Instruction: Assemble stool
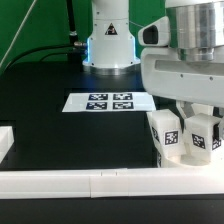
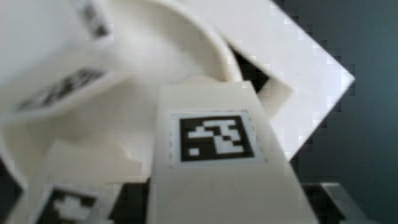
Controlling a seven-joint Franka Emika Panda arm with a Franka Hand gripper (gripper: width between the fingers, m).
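Several tagged parts: stool legs (image 1: pixel 167 137) (image 1: pixel 201 134) crowded at worktop's (image 1: pixel 60 135) 4 o'clock.
Claw (image 1: pixel 190 112): clamped on a part, most likely.
Risk: leg (image 2: pixel 217 150) slipping, toppling neighbour.

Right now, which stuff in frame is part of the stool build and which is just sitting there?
Job:
- tagged white stool parts, clustered under the gripper
- same tagged pieces close up in the wrist view

Not the job:
- marker board, flat on the table
- long white rail blocks along the near edge
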